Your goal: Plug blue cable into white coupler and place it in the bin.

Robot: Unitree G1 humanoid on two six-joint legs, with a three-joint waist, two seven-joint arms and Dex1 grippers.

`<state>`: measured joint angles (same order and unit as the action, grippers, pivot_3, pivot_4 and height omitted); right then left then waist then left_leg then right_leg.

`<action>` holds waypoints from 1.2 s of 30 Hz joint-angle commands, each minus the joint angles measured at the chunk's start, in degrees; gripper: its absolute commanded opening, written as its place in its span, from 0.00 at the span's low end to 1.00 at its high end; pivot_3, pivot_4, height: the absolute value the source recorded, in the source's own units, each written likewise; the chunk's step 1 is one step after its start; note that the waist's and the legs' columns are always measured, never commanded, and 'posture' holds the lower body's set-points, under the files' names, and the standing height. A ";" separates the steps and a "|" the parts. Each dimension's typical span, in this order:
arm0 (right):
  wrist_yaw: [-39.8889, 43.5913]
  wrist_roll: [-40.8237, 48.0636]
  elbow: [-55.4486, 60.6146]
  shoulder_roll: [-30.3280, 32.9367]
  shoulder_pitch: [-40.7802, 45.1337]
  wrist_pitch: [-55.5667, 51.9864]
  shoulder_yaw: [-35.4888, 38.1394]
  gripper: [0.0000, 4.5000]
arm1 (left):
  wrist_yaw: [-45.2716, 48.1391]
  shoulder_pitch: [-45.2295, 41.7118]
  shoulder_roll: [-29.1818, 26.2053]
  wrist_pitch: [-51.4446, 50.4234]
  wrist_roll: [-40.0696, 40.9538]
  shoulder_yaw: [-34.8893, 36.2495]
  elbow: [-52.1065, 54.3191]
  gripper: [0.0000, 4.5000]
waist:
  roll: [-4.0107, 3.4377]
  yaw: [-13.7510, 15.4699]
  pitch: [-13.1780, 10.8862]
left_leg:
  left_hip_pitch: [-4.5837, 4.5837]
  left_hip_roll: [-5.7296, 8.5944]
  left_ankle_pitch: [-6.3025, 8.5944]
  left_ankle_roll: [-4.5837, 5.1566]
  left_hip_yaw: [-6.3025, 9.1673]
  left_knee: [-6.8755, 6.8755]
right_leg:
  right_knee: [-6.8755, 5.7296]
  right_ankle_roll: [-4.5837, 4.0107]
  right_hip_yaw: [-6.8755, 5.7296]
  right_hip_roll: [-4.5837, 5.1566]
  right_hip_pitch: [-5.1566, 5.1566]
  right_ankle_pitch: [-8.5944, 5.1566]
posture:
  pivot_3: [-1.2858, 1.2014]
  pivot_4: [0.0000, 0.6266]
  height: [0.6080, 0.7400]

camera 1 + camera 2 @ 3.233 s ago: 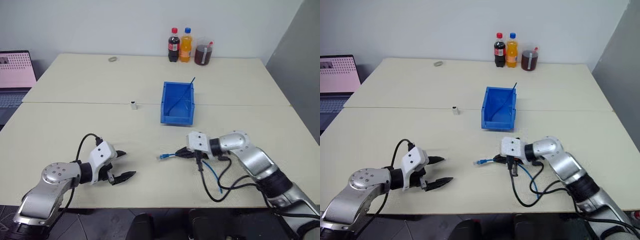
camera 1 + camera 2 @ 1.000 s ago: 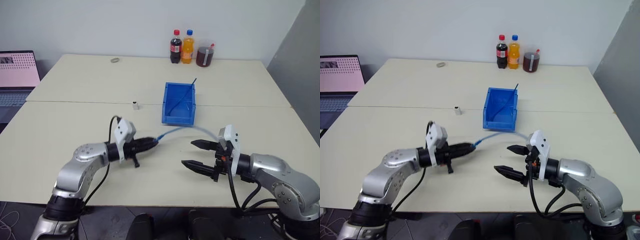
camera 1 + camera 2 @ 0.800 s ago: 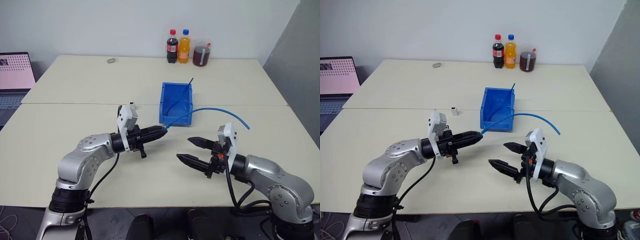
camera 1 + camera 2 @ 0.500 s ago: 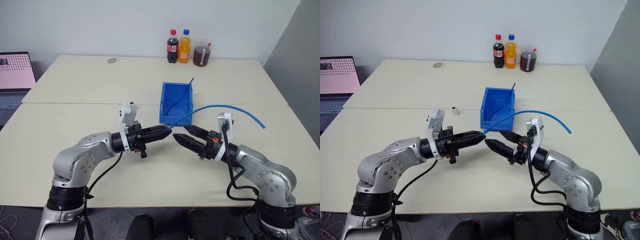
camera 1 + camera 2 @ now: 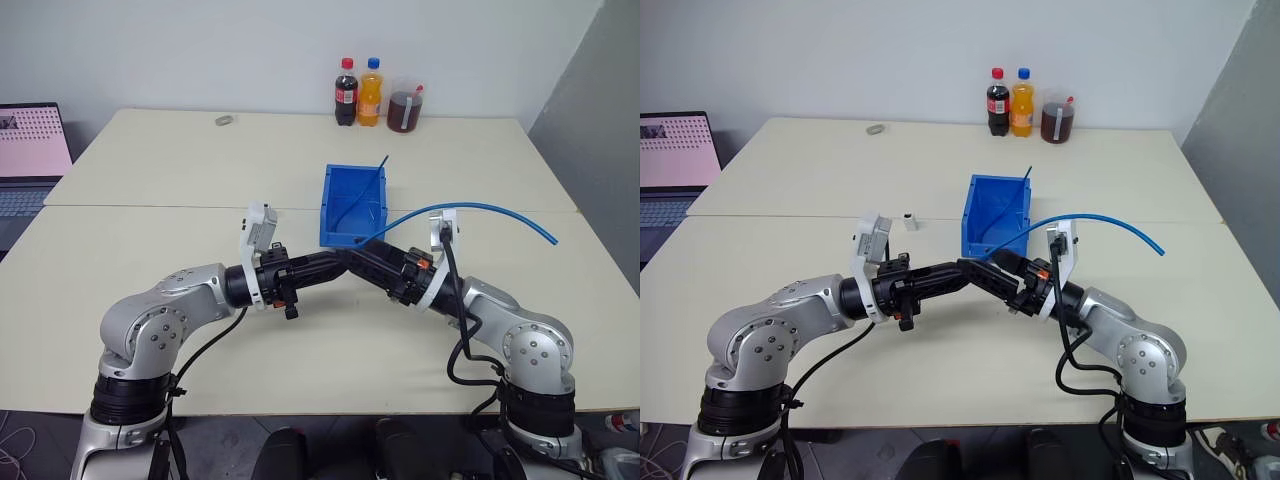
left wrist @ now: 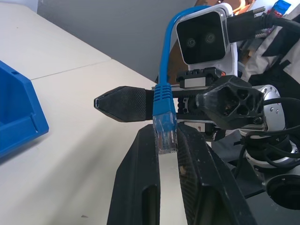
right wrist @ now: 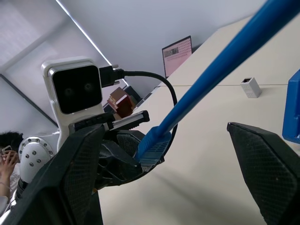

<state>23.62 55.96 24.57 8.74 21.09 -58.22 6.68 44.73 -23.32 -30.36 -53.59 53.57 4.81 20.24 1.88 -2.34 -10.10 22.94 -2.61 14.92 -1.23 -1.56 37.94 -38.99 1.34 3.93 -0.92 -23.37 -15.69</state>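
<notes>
We are clamping the blue cable (image 6: 164, 101) in our left gripper (image 6: 167, 140), by its clear plug (image 6: 165, 135), above the desk's (image 5: 150, 180) near half. Our right gripper (image 7: 166, 159) is straddling the cable, jaws spread. The cable is looking light and springy, arching toward the desk's right edge; best grasped at the boot. The white coupler (image 5: 908, 217) is standing mid-desk, beside the bin (image 5: 352, 208). A darker cable (image 5: 365, 187) is leaning inside the bin.

— The bin (image 5: 353, 205)? 
— Glossy blue plastic. 
— And the blue cable (image 6: 164, 70)? 
— Smooth rubbery sheath, clear plastic plug. The table (image 5: 180, 160) looks matt; the arms are brushed metal.
</notes>
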 commanded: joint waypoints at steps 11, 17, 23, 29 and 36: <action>0.28 6.44 1.12 1.41 1.08 0.64 -0.55 0.23 | 1.82 0.21 -2.75 1.15 0.87 0.68 1.06 0.05 | 0.00 -0.01 0.00 | 0.00 0.00 0.00 0.00 -0.02 -0.01 | 0.01 0.00 0.01 0.00 -0.02 0.00 | 0.52 0.24 1.00; 0.16 7.38 1.29 2.19 0.90 0.54 -1.08 0.02 | 3.06 0.58 -2.66 2.23 -0.08 0.35 -0.01 0.05 | -0.01 -0.01 0.00 | 0.01 0.00 0.00 0.00 -0.03 -0.02 | 0.01 0.01 0.02 0.00 -0.03 -0.01 | 0.52 0.24 1.00; 0.20 7.61 1.44 3.00 0.55 0.62 -1.90 0.02 | 3.64 0.13 -2.44 3.34 -1.76 -0.36 -1.25 0.05 | -0.01 -0.01 -0.01 | 0.01 0.00 0.00 0.00 -0.04 -0.02 | 0.01 0.01 0.03 0.00 -0.04 -0.01 | 0.52 0.24 1.00; 0.26 6.28 1.51 3.67 0.40 1.57 -2.75 0.02 | 3.69 0.00 -2.57 4.15 -3.85 -1.56 -1.52 0.13 | -0.01 -0.01 -0.01 | 0.02 0.00 0.00 0.00 -0.05 -0.04 | 0.02 0.02 0.04 0.00 -0.05 -0.01 | 0.52 0.24 1.00; 1.26 4.76 1.22 4.96 0.22 2.71 -4.09 0.02 | 4.18 0.29 -3.42 5.91 -7.72 -3.59 -0.22 0.46 | -0.01 0.00 -0.01 | 0.03 -0.01 0.00 0.00 -0.06 -0.05 | 0.03 0.02 0.05 0.00 -0.08 -0.02 | 0.52 0.24 1.00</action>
<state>23.69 60.11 24.39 13.43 21.14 -56.73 2.97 48.98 -22.74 -33.06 -49.22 46.93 1.57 18.28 1.87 -2.34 -10.10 22.98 -2.62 14.92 -1.23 -1.61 37.89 -38.96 1.37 3.97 -0.92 -23.46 -15.71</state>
